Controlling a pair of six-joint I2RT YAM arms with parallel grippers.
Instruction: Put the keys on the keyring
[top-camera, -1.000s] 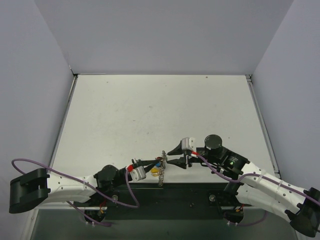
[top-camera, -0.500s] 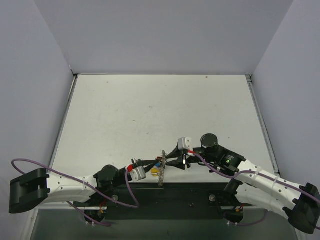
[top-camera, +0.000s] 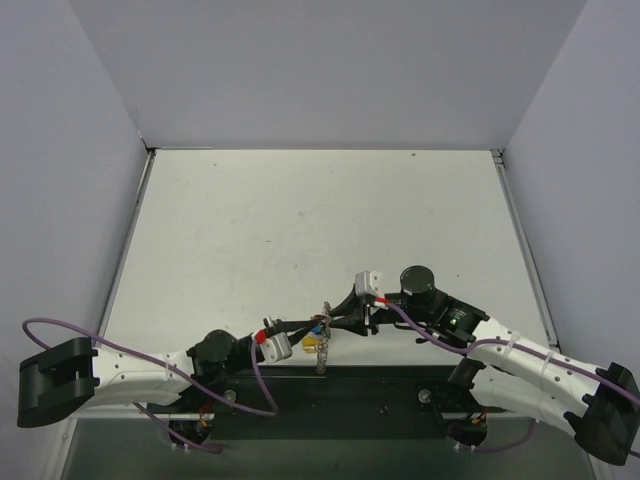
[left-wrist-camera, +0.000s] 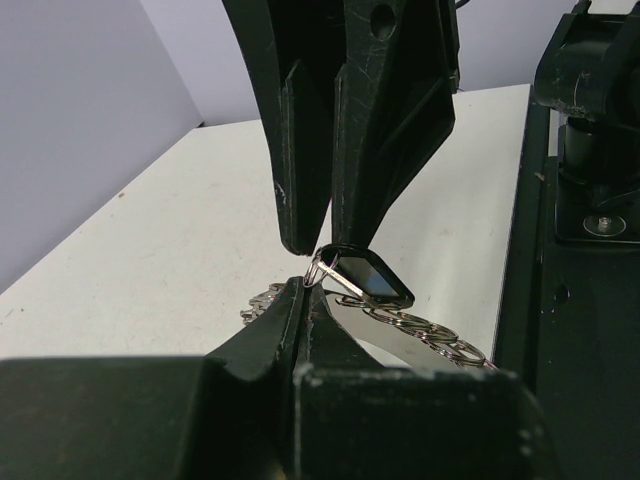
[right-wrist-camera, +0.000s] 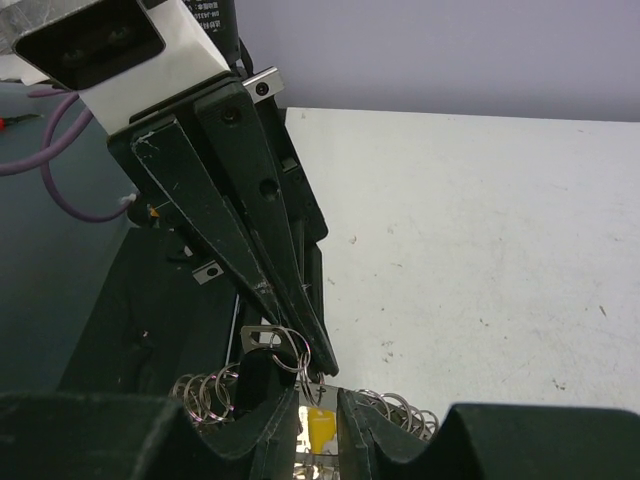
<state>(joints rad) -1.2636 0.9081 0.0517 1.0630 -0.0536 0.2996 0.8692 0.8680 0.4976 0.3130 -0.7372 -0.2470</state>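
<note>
The left pincer (top-camera: 318, 326) and the right pincer (top-camera: 332, 320) meet tip to tip from above, at the near edge of the white surface (top-camera: 300, 230). The keyring (top-camera: 321, 355) is there too, seen edge-on as a thin silvery strip. The keys (top-camera: 310, 342) show as specks of yellow, blue and red right beside the tips.

In the left wrist view, the left pincer (left-wrist-camera: 303, 290) has its fingers pressed together, with only a seam between them. A small wire ring (left-wrist-camera: 322, 267) sits at their tips. The right pincer (left-wrist-camera: 322, 245) comes down onto that ring with a narrow slit between its fingers. I cannot tell whether it pinches anything. A dark key head (left-wrist-camera: 372, 282) hangs off the wire ring, and the bumpy rim of the keyring (left-wrist-camera: 430, 330) is behind it, held up well above the surface.

In the right wrist view, a yellow key (right-wrist-camera: 320, 428) shows in the gap between the right pincer's fingers. The closed left pincer (right-wrist-camera: 322, 362) slants down towards it, and loops of the keyring (right-wrist-camera: 205, 395) lie to either side.
</note>
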